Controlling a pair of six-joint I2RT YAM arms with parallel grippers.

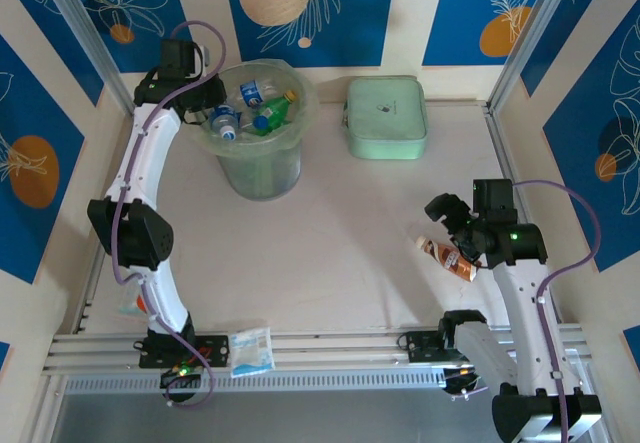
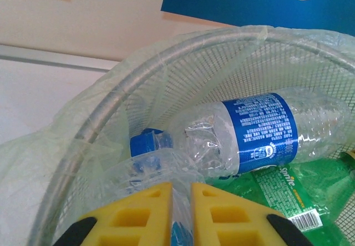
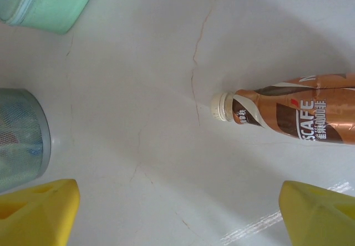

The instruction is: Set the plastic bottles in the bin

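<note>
Bin (image 1: 262, 175) stands far-left on the worktop (image 1: 340, 233), crinkly liner folded over its rim. Inside the bin, several bottles show from above, among them a clear bottle w/ blue label (image 1: 254, 93) toward the far wall, a green bottle (image 1: 272, 114) w/ yellowish cap beside it, & a crumpled clear bottle (image 1: 225, 121) on the bin's left side. Over the bin's left rim, just inside, hangs the left claw (image 2: 181, 210). Its fingers (image 2: 138, 212) are narrow, only a slit apart, pinched on the crumpled clear bottle; clear plastic & a bit of blue show in that slit. From the wrist cam the clear bottle w/ blue label lies along the bin's mesh wall, blue cap to the left, w/ the green bottle below it showing a Sprite label.

Well apart from the bin, off to its right & nearer the arm bases, a brown coffee bottle (image 1: 447, 257) lies flat on the worktop, white cap end turned back toward the bin. Above it hovers the right claw (image 3: 178, 215), spread wide, fingers clear of the bottle. A mint-green case (image 1: 386, 116) lies near the bin on its right, not touching. A white-&-blue packet (image 1: 251, 350) lies well apart from the bin, at the near edge by the left arm's base
</note>
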